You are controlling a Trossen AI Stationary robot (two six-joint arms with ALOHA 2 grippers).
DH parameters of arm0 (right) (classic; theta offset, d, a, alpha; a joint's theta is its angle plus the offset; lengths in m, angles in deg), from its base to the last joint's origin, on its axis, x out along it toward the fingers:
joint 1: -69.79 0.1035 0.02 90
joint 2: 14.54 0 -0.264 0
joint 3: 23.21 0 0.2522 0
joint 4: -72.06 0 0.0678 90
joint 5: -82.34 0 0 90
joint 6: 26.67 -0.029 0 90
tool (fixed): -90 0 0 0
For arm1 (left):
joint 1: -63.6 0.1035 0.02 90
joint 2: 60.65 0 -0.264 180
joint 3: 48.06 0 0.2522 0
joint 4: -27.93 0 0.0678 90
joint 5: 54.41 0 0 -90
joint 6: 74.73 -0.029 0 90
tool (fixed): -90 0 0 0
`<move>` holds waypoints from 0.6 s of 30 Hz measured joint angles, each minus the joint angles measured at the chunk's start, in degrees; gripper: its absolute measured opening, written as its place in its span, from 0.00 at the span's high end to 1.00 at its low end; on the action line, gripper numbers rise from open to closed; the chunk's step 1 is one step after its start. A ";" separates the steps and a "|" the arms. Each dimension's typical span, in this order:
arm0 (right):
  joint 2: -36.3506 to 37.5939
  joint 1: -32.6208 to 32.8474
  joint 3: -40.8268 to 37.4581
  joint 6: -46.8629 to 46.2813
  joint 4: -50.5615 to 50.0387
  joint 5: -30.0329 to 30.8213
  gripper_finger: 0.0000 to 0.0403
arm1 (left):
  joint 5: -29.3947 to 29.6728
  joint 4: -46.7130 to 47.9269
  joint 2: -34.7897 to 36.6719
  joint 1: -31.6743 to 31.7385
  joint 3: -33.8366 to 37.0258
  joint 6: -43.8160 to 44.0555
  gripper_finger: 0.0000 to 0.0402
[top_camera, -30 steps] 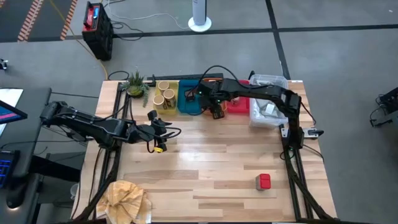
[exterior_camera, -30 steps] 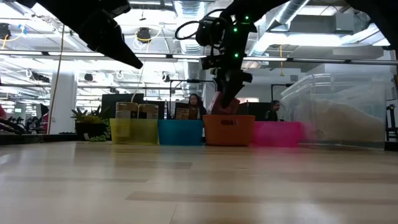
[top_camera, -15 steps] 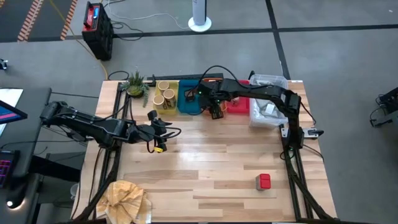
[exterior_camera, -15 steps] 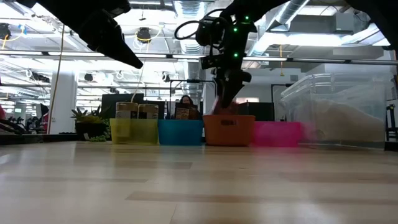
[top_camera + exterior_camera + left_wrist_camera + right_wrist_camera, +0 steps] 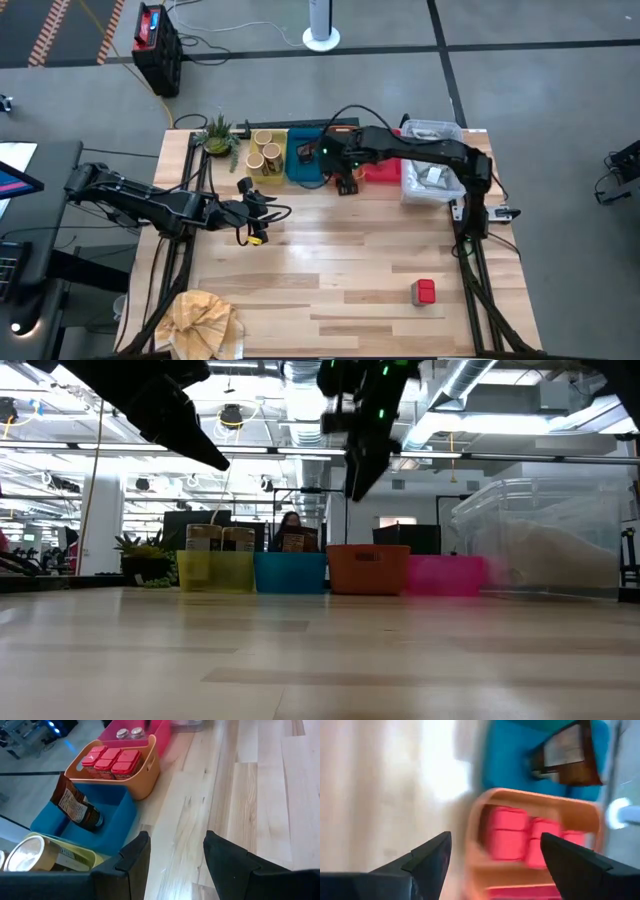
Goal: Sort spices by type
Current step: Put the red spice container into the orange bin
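Lifted right tool (image 5: 352, 485) gapes; its wrist view reveals red packs (image 5: 512, 834) in orange tray (image 5: 472, 850).

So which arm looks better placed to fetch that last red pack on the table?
Probably the right. The red pack lies on the right arm's side, and the right gripper hangs open and empty above the orange tray. The left gripper waits farther off.

The right gripper (image 5: 492, 865) hangs raised at the far side of the surface, its arm stretched leftward, fingers (image 5: 427, 857) spread wide and holding nothing. The left gripper (image 5: 174, 857) hovers raised on the left, fingers (image 5: 135, 855) parted and empty, arm extended inward.
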 joint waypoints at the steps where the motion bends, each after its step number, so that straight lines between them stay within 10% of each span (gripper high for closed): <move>1: 0.67 1.14 0.18 -3.27 -1.26 -1.29 0.17 | -0.02 0.01 0.00 0.00 0.00 0.01 0.57; 18: 1.87 37.77 -0.89 -66.04 -31.12 -4.68 0.19 | -0.93 0.45 0.00 0.00 0.00 3.15 0.57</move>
